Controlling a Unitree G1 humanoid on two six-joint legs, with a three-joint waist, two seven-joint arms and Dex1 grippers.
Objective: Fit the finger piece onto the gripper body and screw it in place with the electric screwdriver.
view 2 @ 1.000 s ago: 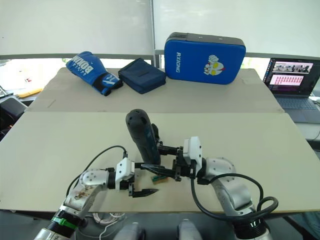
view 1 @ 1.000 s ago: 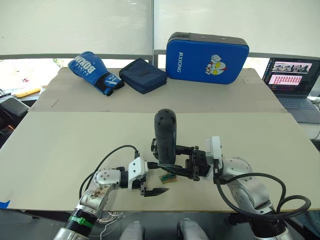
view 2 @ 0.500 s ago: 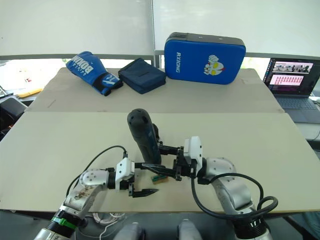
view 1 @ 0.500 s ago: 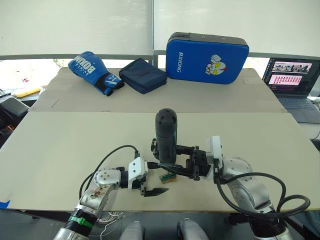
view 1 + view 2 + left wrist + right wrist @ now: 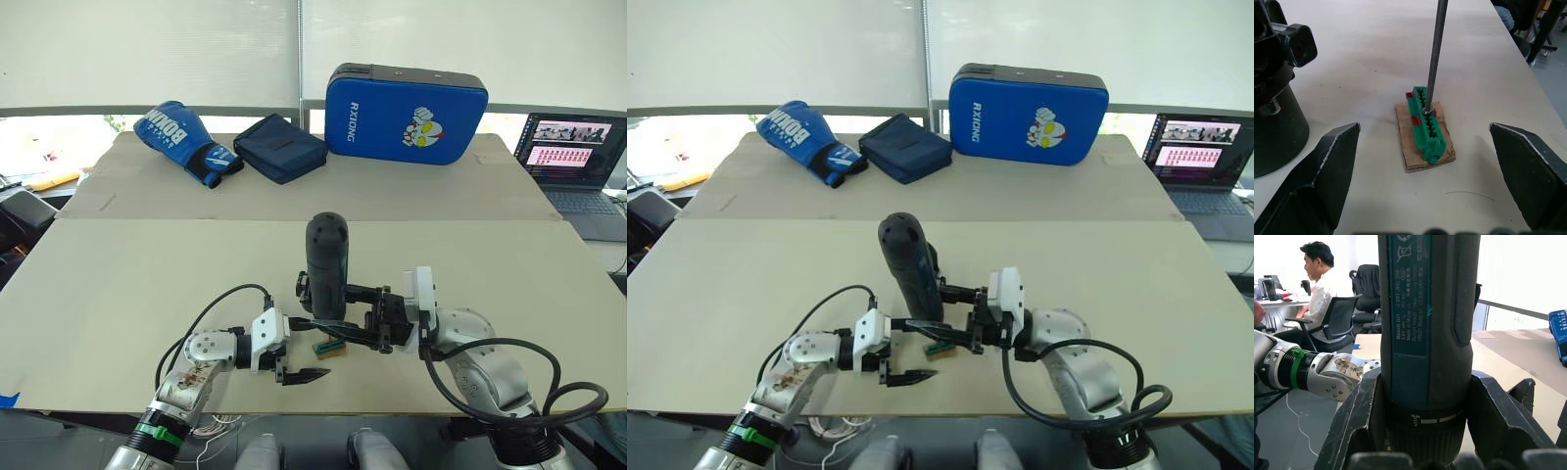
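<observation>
My right gripper (image 5: pixel 345 323) is shut on the lower part of the electric screwdriver (image 5: pixel 325 262), a thick dark cylinder held upright. Its thin metal bit (image 5: pixel 1433 58) comes down onto a small green-and-tan block (image 5: pixel 1426 125) on the table. My left gripper (image 5: pixel 312 349) stands open around that block near the table's front edge, touching nothing. The gripper body (image 5: pixel 1273 122), black with a round dark base, stands just behind the screwdriver (image 5: pixel 1425 323). The finger piece is out of view.
At the back of the table (image 5: pixel 147 274) lie a blue boxing glove (image 5: pixel 186 142), a navy pouch (image 5: pixel 280 147) and a blue strike pad (image 5: pixel 406 113). A laptop (image 5: pixel 571 152) sits at the far right. A seated person (image 5: pixel 1320 293) is off to the side.
The screwdriver's top has tipped slightly to the right. The left gripper and the green block have not moved.
</observation>
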